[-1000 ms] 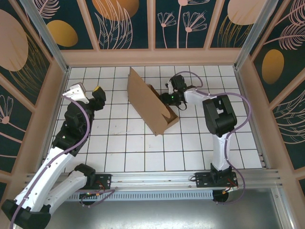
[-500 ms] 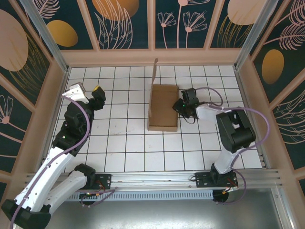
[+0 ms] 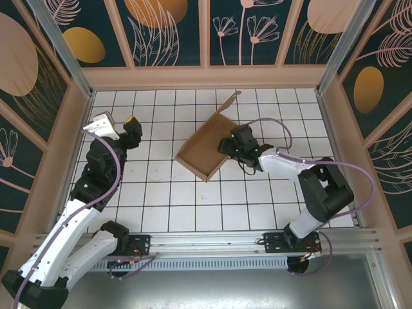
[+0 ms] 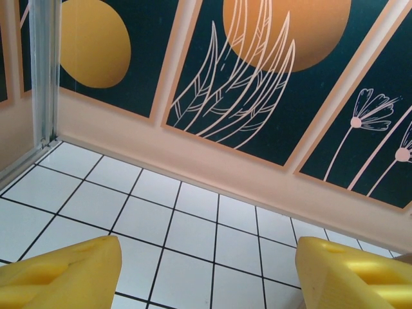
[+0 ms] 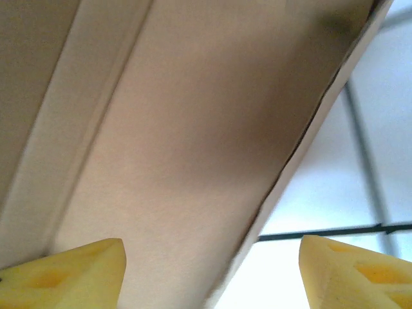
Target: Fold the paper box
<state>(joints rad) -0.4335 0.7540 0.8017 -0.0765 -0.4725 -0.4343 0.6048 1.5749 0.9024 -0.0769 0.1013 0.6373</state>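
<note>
The paper box (image 3: 205,147) is a shallow brown cardboard tray lying at an angle on the white tiles in mid-table, with its lid flap (image 3: 226,103) raised at the far end. My right gripper (image 3: 226,147) is at the box's right side wall. In the right wrist view its yellow fingertips (image 5: 71,270) stand wide apart, open, with the cardboard wall (image 5: 161,129) and its edge between them and no pinch. My left gripper (image 3: 133,123) hovers far to the left, away from the box. It is open over bare tiles, with nothing between its yellow pads (image 4: 64,270).
Tan walls with dark floral panels (image 3: 206,32) enclose the tiled floor on three sides. Aluminium corner posts (image 3: 61,45) stand at the back corners. The rail carrying the arm bases (image 3: 212,241) runs along the near edge. Bare tiles lie left of the box.
The box has swung from square-on to diagonal and its lid still stands raised. My right gripper moved left along the box's side and its jaws widened. The left arm stayed still.
</note>
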